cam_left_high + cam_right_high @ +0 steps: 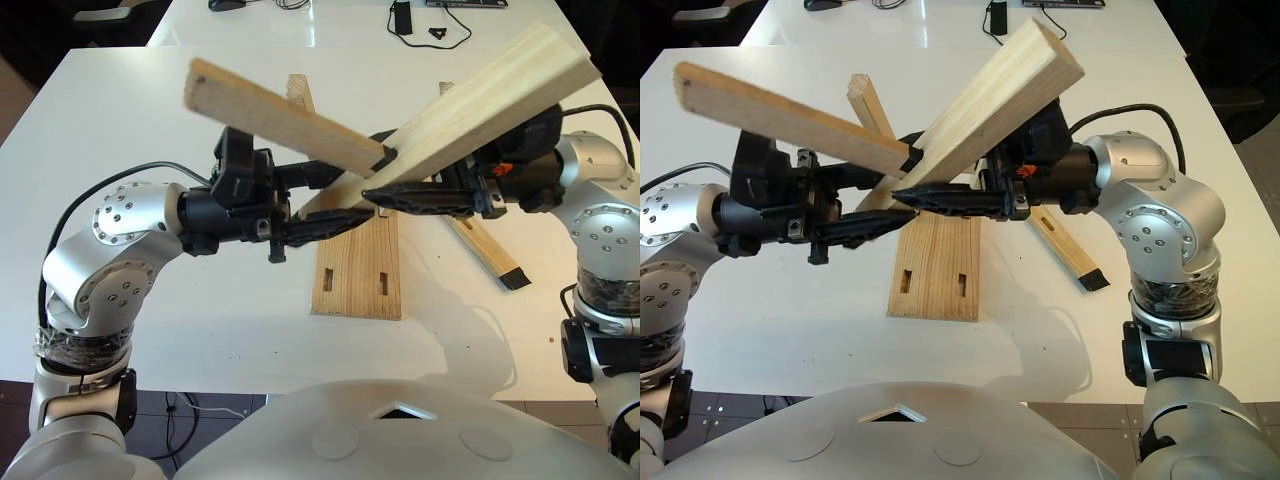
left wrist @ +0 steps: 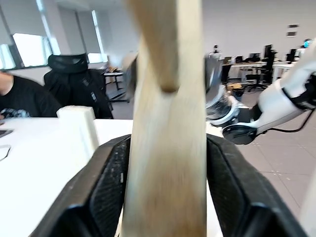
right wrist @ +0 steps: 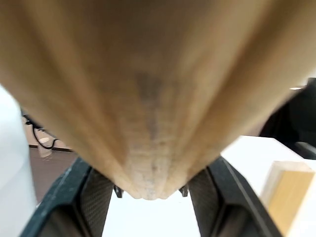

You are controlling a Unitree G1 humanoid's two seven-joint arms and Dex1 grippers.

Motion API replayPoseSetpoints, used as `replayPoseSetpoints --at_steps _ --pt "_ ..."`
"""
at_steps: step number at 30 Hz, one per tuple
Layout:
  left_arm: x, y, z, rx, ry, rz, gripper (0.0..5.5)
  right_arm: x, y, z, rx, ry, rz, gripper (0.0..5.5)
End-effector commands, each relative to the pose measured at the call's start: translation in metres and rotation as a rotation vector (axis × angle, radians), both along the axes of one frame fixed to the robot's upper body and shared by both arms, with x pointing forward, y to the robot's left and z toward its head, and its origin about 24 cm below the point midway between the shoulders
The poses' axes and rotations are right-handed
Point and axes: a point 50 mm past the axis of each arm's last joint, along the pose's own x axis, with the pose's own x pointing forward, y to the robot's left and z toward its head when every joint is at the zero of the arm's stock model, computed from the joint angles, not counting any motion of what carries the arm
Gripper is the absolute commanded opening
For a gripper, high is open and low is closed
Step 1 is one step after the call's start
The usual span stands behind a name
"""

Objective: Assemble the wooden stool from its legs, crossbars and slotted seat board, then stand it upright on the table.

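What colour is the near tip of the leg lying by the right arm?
Black tip on the pale leg; clearest in the right eye view.

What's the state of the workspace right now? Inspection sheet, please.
Surface: white table, glossy.
Job's things: slotted seat board flat at centre; wide leg raised, narrow bar meeting it, joint hidden; dark-tipped piece lying on the table, plain piece standing upright.
Clutter: small black items on the table behind.
Grippers: left gripper and right gripper both shut on the wide leg.
Cables: left arm cable and right arm cable loop free.
Surroundings: office chair beyond the table.
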Motion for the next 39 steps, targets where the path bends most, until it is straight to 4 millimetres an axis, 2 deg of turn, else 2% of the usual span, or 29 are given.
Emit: replayPoseSetpoints --at_steps 1,2,8,12,15,18,21,28,32,39 --pt "0.003 0.004 -0.019 0.123 0.010 0.052 3.13 0.002 -0.009 0.013 0.005 -0.063 -0.036 2.00" --pt "0.003 0.006 -0.025 0.152 0.010 0.055 3.34 0.003 -0.012 0.015 0.005 -0.065 -0.046 2.00" --pt "0.001 0.025 -0.061 0.290 0.056 0.105 3.36 0.003 -0.031 0.016 -0.070 -0.052 -0.092 2.00" --pt "-0.011 0.051 -0.087 0.348 0.139 0.197 3.36 0.001 -0.043 0.009 -0.146 0.001 -0.090 2.00" --pt "-0.024 0.070 -0.117 0.435 0.203 0.288 3.36 -0.005 -0.053 -0.005 -0.245 0.054 -0.064 2.00" --pt "-0.032 0.071 -0.141 0.494 0.224 0.339 3.36 -0.009 -0.057 -0.017 -0.336 0.090 -0.029 2.00" --pt "-0.037 0.062 -0.155 0.508 0.228 0.345 3.36 -0.012 -0.061 -0.030 -0.418 0.112 0.010 2.00" --pt "-0.046 0.056 -0.167 0.511 0.240 0.365 3.36 -0.008 -0.063 -0.055 -0.479 0.165 0.035 2.00" --pt "-0.047 0.049 -0.168 0.498 0.241 0.334 3.36 0.000 -0.062 -0.063 -0.457 0.174 -0.008 2.00" --pt "-0.048 0.039 -0.172 0.484 0.238 0.318 3.36 -0.001 -0.057 -0.075 -0.477 0.182 -0.008 2.00"
